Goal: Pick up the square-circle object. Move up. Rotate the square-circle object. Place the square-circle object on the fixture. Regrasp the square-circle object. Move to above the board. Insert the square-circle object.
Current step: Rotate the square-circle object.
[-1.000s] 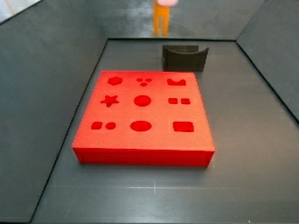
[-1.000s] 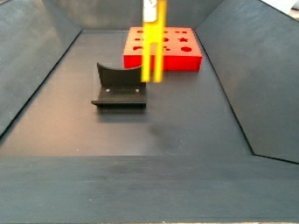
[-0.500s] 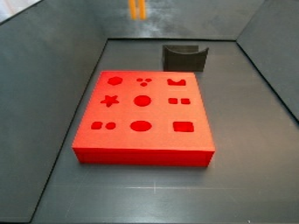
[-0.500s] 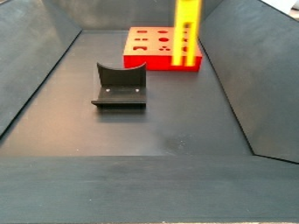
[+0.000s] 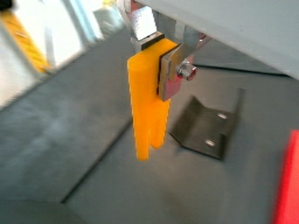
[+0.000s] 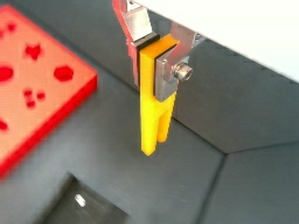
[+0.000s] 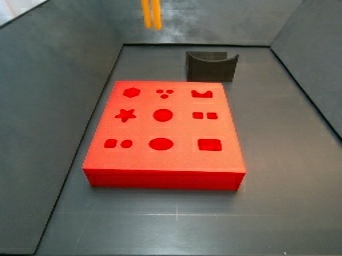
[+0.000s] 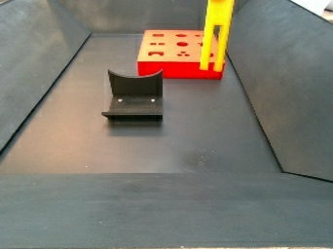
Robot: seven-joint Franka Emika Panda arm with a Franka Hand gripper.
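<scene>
Fingers (image 5: 176, 63) clamp the slim yellow-orange bar (image 5: 143, 109) near its top, long axis vertical, probably hanging above bare table to one side of the flat red board.

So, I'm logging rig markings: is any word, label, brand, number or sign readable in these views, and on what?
None can be read in any view.
The board carries only shaped cut-outs, no writing.
The fixture and the square-circle object, hanging upright in the shut pincer, are unmarked.
Yellow stripes at the edge of a wrist view are too blurred to tell.
</scene>
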